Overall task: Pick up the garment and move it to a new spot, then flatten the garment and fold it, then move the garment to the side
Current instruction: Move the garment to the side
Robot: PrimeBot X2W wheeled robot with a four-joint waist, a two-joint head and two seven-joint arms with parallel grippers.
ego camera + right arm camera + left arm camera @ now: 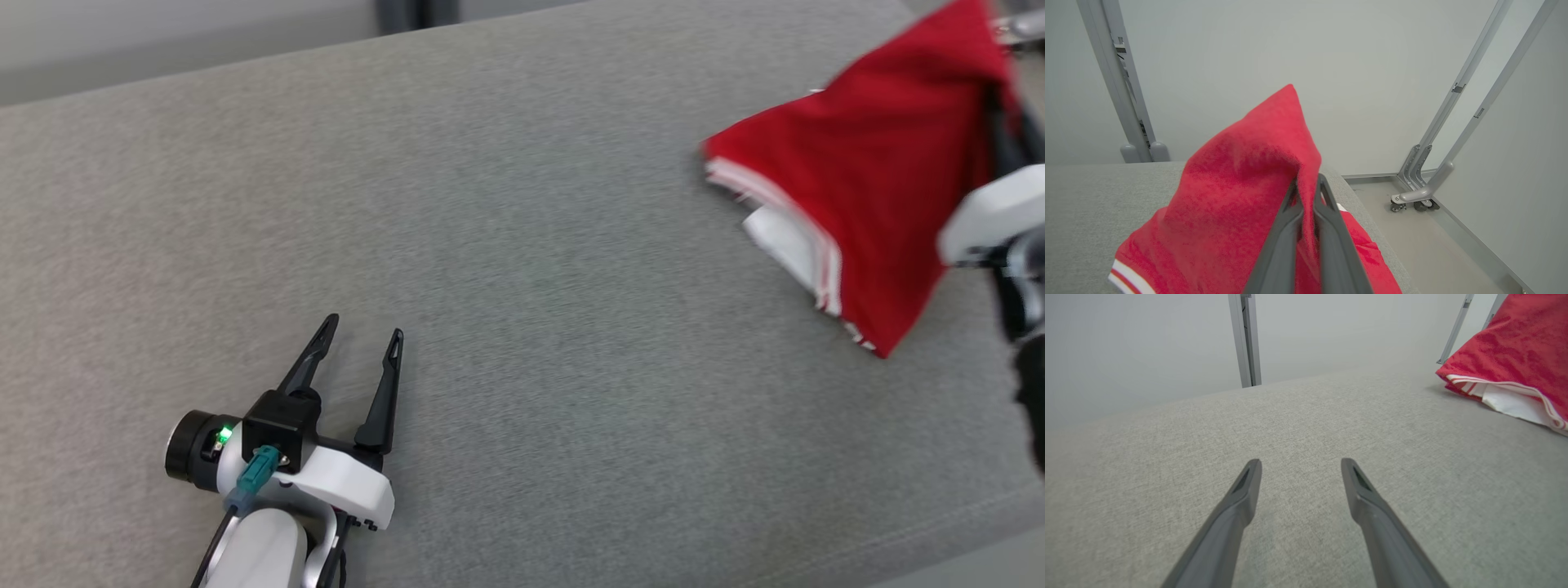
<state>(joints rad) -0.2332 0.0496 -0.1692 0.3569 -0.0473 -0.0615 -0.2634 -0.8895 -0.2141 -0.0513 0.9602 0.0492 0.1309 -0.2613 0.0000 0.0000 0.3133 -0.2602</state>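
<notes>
The red garment point(865, 180), trimmed with white stripes along one edge and showing a white inner layer there, is seen at the far right of the grey fabric-covered bench point(531, 286) in the head view. It is drawn up into a peak, and its lower edges hang towards the bench surface. In the right wrist view the right hand point(1308, 180) is closed on a fold of the garment point(1237, 212) near that peak, with red cloth pinched between the two dark fingers. The striped hem is seen at the lower left of that view, over the bench point(1094, 204). The left hand point(363, 328) is held open and empty at the lower left of the head view, low over bare bench fabric and well apart from the garment. In the left wrist view its fingers are spread wide point(1301, 461) above the bench point(1290, 416), and the garment point(1515, 347) is seen at the upper right. A pale wall and grey metal posts point(1122, 94) are seen beyond the bench, and a wheeled frame foot point(1414, 200) stands on the floor past the bench end.
</notes>
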